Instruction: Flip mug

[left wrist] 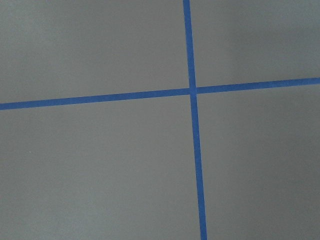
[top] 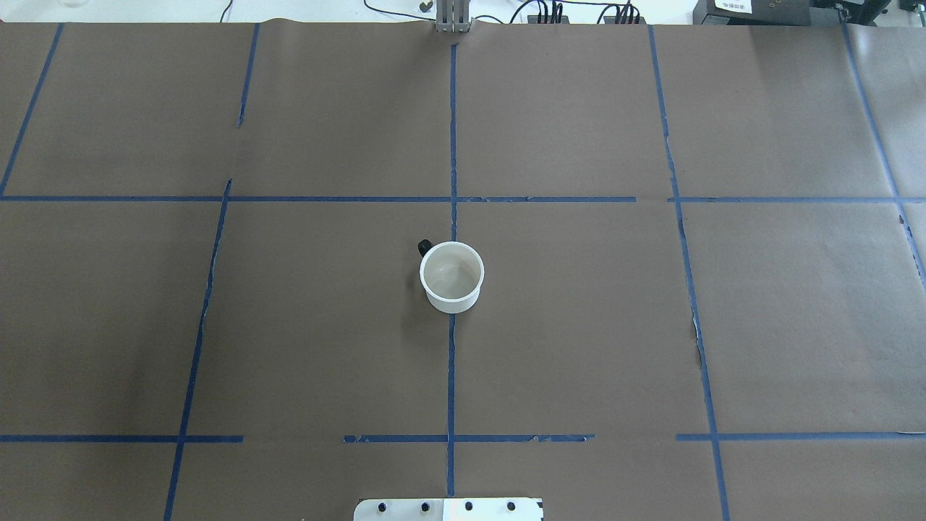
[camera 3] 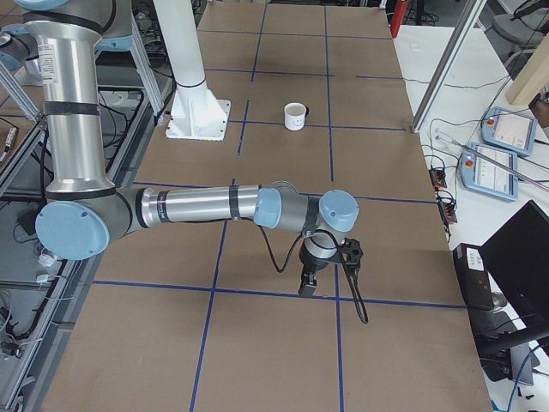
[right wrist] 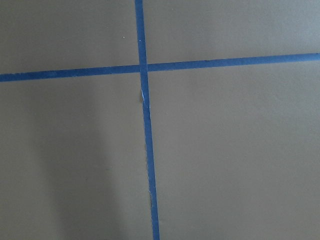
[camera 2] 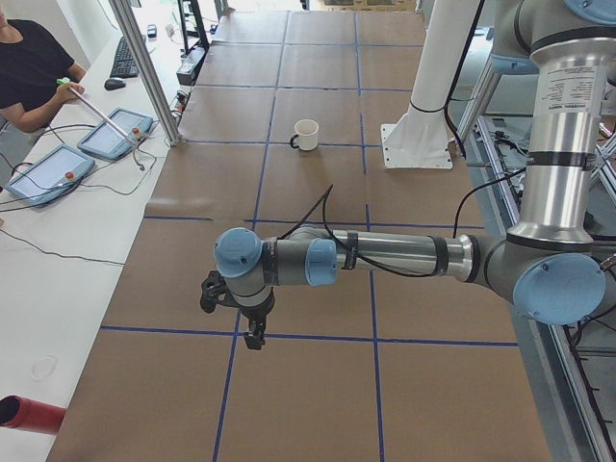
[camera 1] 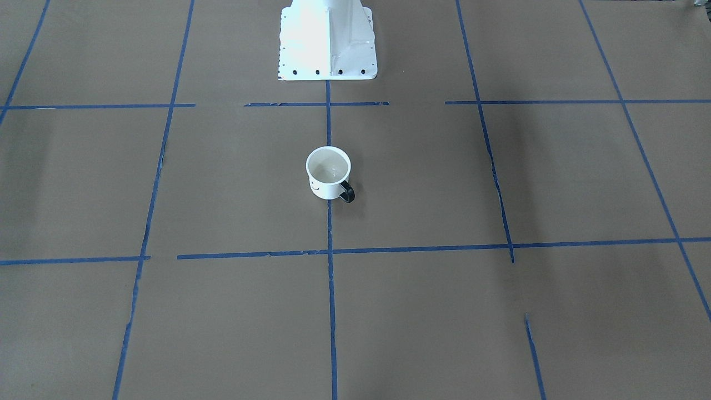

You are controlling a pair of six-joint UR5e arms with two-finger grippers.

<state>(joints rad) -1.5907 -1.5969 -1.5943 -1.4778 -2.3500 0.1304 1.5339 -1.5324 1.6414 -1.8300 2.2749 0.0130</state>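
The white mug [camera 1: 329,178] stands upright, opening up, at the middle of the brown table on a blue tape line. Its black handle points away from the robot and toward its left, and the smiley face shows on its side. The mug also shows in the overhead view [top: 451,276], the left view [camera 2: 305,134] and the right view [camera 3: 295,116]. My left gripper [camera 2: 252,339] hangs high over the table far from the mug. My right gripper [camera 3: 307,287] does the same at the other end. I cannot tell whether either is open or shut. Both wrist views show only paper and tape.
The white robot pedestal [camera 1: 328,39] stands at the table's edge behind the mug. A metal post [camera 2: 144,67] and control tablets [camera 2: 115,135] sit on the side bench, where an operator [camera 2: 29,67] is. More tablets [camera 3: 506,129] lie at the other end.
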